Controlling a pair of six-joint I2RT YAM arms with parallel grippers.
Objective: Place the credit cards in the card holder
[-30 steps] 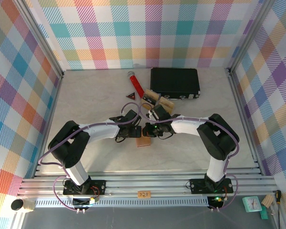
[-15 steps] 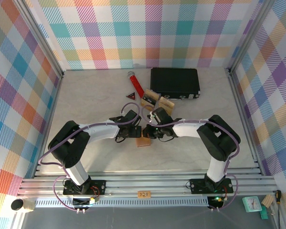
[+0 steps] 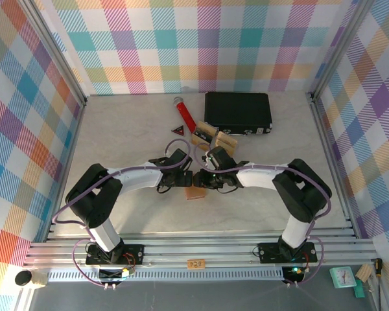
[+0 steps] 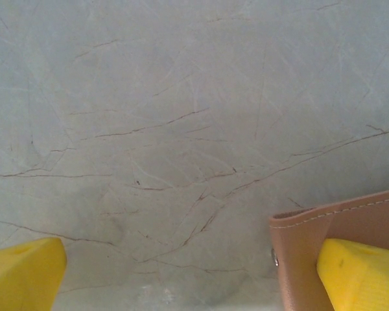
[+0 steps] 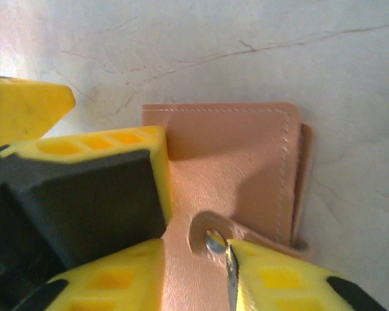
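Card holder: flat tan-brown leather, pale stitched edge, metal snap.

My left gripper and right gripper face each other mid-table at the far edge of the brown card holder, with the black case well beyond.

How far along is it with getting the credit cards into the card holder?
Done: no card looks loaded; the credit cards lie by the black case. In hand: left claw and right claw are at the card holder, the right at its snap tab. Left: fetch each card, slide it in.
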